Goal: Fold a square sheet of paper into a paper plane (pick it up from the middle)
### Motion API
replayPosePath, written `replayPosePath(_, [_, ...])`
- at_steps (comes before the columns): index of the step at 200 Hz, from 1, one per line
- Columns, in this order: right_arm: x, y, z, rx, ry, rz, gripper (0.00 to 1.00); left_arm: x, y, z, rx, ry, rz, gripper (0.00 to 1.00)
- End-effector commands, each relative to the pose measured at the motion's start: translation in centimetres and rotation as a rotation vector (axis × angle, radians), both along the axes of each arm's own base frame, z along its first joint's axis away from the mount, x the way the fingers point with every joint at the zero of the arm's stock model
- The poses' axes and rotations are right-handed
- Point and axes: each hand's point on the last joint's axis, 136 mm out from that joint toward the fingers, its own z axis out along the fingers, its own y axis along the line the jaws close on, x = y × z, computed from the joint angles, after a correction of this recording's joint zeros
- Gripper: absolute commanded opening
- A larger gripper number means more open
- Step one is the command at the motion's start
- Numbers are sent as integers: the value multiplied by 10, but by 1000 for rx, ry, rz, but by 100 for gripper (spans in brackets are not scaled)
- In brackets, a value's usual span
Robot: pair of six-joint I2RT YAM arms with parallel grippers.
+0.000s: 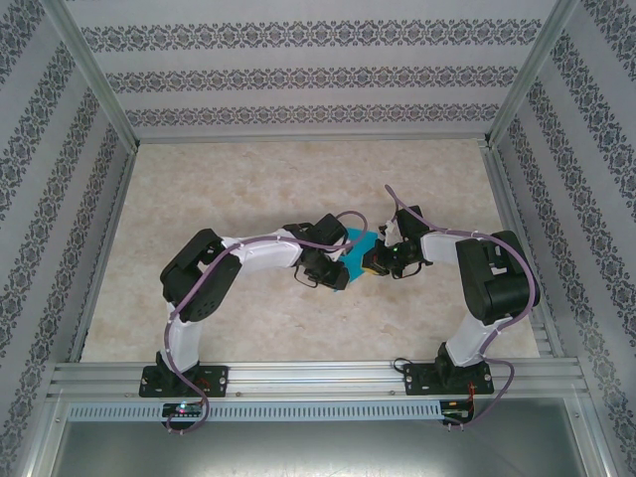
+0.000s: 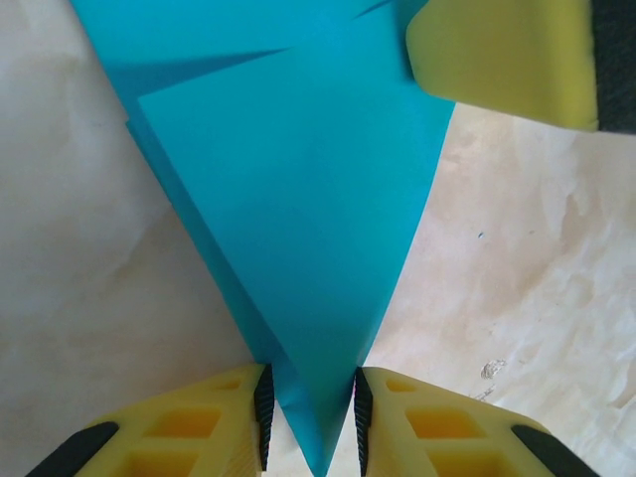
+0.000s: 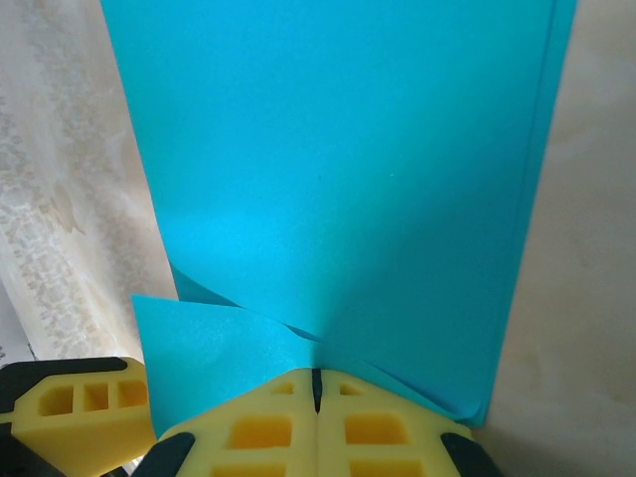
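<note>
The turquoise-blue sheet of paper [image 1: 356,250] is folded into a long pointed shape and sits mid-table between both grippers. In the left wrist view its narrow tip [image 2: 313,397] runs down between my left gripper's [image 2: 310,402] black pads, which stand apart on either side of it. Folded flaps layer its wide end [image 2: 278,119]. My right gripper [image 3: 317,383] is shut on the paper's near edge, and a flap [image 3: 209,348] lies beside its fingers. The broad blue face [image 3: 338,169] stretches away from it. From above, the left gripper [image 1: 338,270] and right gripper [image 1: 376,260] nearly meet.
The table [image 1: 248,189] is a pale marbled surface inside patterned walls [image 1: 298,75], with a metal rail [image 1: 318,376] along the near edge. A yellow finger of the right gripper [image 2: 497,60] shows in the left wrist view; the left gripper's finger [image 3: 75,402] shows in the right wrist view.
</note>
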Motion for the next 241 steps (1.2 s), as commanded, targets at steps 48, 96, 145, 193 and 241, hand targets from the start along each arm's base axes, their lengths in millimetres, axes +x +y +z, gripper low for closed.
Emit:
replayPosePath(48, [-24, -27, -38, -151, 110, -30, 0, 9, -4, 23, -126, 20, 60, 31])
replayPosePath(96, [-24, -27, -38, -152, 111, -30, 0, 12, -1, 22, -102, 21, 66, 28])
replayPosePath(145, [-24, -27, -38, -152, 110, -27, 0, 10, 6, 7, -42, 38, 57, 25])
replayPosePath(193, [-24, -28, -38, -155, 111, -26, 0, 7, 11, -7, 4, 54, 40, 24])
replayPosePath(241, [-24, -28, -39, -160, 110, -24, 0, 4, 15, -17, 43, 62, 22, 21])
